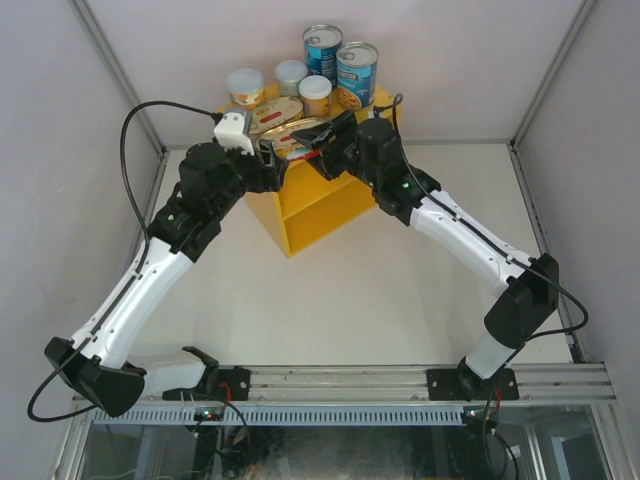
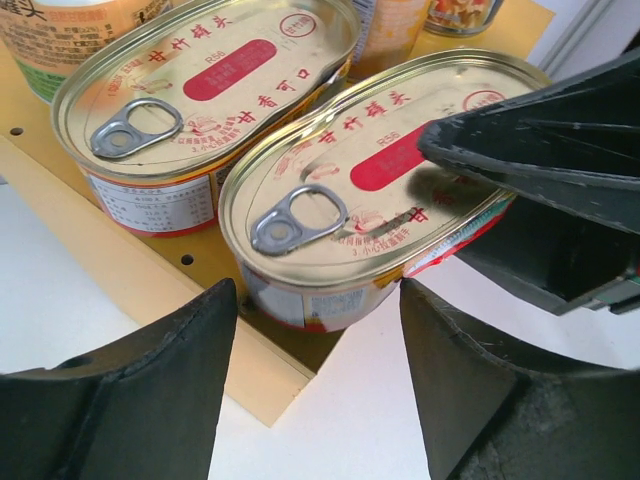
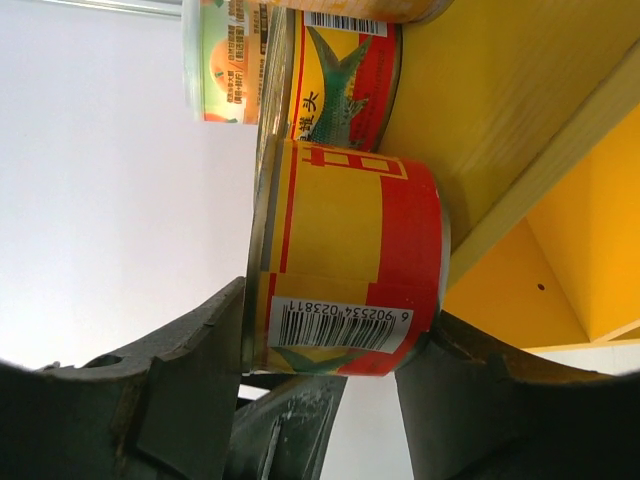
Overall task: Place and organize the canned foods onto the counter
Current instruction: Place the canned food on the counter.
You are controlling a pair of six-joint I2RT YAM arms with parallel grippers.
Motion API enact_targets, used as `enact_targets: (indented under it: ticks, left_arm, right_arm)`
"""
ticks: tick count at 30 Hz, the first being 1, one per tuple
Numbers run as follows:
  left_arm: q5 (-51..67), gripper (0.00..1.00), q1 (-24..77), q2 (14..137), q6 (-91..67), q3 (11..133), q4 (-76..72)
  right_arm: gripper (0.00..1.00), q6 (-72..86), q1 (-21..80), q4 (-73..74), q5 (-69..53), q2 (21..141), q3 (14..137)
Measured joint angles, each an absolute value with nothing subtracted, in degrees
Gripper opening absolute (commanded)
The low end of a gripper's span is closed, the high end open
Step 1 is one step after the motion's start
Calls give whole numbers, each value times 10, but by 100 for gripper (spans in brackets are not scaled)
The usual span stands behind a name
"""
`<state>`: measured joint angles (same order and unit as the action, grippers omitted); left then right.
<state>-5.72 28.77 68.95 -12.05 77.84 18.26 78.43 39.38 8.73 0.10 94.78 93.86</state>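
Observation:
The yellow counter (image 1: pixel 320 205) holds all the cans on its top. Two tall blue cans (image 1: pixel 340 60) stand at the back, with three small pale-lidded cans (image 1: pixel 291 76) beside them. Two flat oval tins lie in front: the far one (image 2: pixel 200 90) and the near one (image 2: pixel 360 190), which overhangs the counter's front corner. My right gripper (image 3: pixel 335 310) is shut on the near oval tin (image 3: pixel 350 260), one finger on its lid and one under its base. My left gripper (image 2: pixel 315 290) is part shut, its fingertips on either side of that tin's near end. In the top view the grippers sit at left (image 1: pixel 270 158) and right (image 1: pixel 318 143).
The counter's inner shelf (image 1: pixel 310 195) opens toward the arms. White table surface (image 1: pixel 330 300) lies between the counter and the arm bases. Grey walls and metal frame posts (image 1: pixel 120 80) close in the sides and back.

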Motion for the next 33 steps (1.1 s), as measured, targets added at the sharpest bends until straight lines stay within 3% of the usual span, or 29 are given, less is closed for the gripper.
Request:
enact_targets:
  ticks: [15, 23, 33]
  left_arm:
    - [-72, 69, 286, 695, -130, 779, 180]
    - [-74, 70, 287, 691, -134, 779, 180]
    - [-77, 71, 293, 678, -140, 779, 176]
  right_arm:
    - [59, 762, 378, 125, -32, 936, 941]
    - [46, 750, 344, 176, -77, 936, 966]
    - [45, 728, 326, 223, -131, 980, 1047]
